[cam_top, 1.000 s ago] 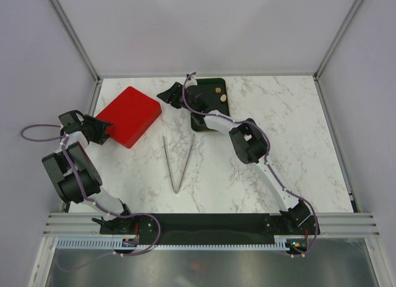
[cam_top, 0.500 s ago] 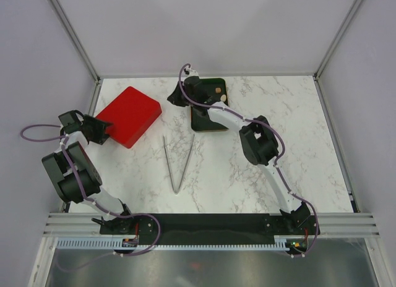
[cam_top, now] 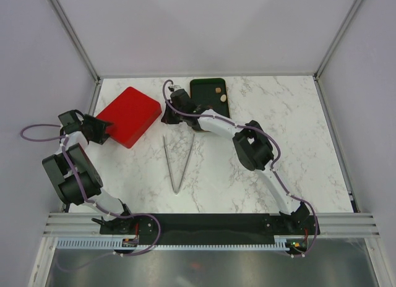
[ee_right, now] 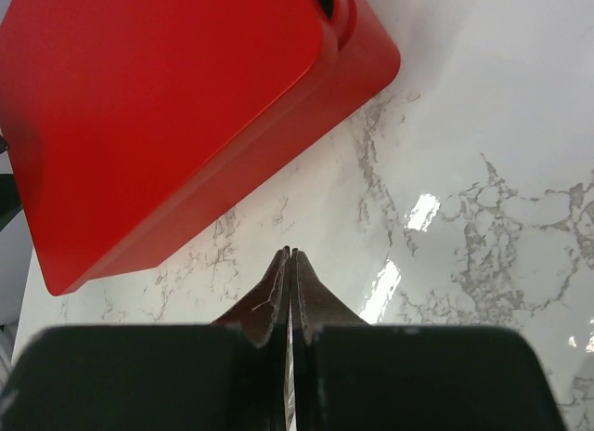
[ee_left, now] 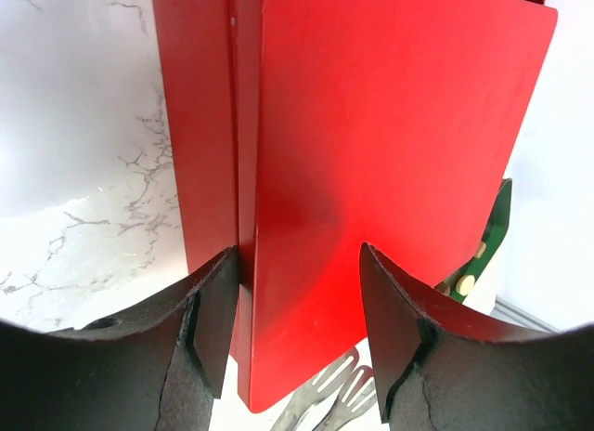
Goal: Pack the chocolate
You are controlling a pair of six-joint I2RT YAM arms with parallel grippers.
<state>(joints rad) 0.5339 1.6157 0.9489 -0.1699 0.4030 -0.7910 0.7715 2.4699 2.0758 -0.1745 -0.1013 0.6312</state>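
Chocolate (cam_top: 223, 98): two small pieces lay in green tray (cam_top: 201, 89), far side. I judged them light, hard, smooth, easily marred; pinch sides gently. Right gripper (ee_right: 290, 256) closed, empty, beside red box (cam_top: 130, 115). Left gripper (ee_left: 297, 292) straddled box corner; couldn't tell if gripping.

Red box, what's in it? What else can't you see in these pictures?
- Inside the box: all views, it is shut.
- Chocolates: top view, too small to tell the kind.
- Tray: top view, the right arm crosses its near edge; left wrist view, the box hides most.
- Tongs: left wrist view, only the tips show, cut by the bottom edge.
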